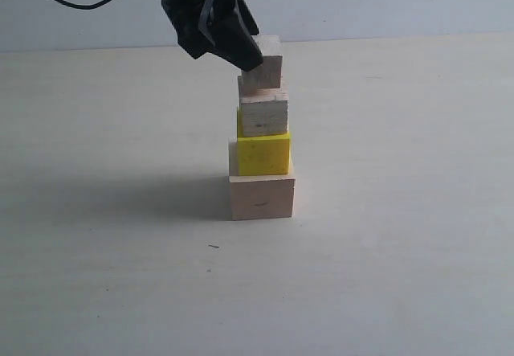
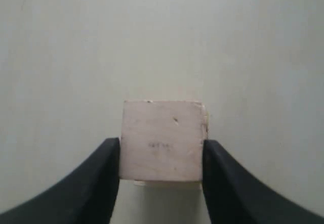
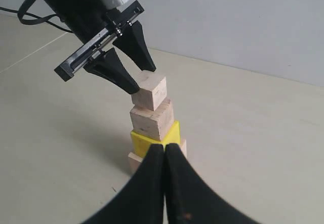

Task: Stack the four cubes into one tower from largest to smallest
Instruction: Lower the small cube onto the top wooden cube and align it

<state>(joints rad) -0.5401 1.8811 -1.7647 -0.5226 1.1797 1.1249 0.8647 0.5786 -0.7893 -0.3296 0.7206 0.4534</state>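
A tower stands mid-table: the large pale wood cube (image 1: 262, 197) at the bottom, the yellow cube (image 1: 263, 153) on it, then the medium pale cube (image 1: 264, 112). The smallest pale cube (image 1: 267, 68) is held just above it, slightly turned and shifted left. My left gripper (image 1: 255, 60) comes down from the upper left and is shut on this smallest cube (image 2: 162, 133), one black finger (image 2: 104, 173) against each side. The right wrist view shows the same grip on the top cube (image 3: 150, 91). My right gripper (image 3: 165, 150) is shut and empty, hovering back from the tower.
The pale tabletop (image 1: 401, 211) spreads wide around the tower, with a grey wall (image 1: 361, 2) behind it. A black cable (image 1: 72, 2) trails from the left arm at the upper left. A tiny dark speck (image 1: 214, 247) lies in front of the tower.
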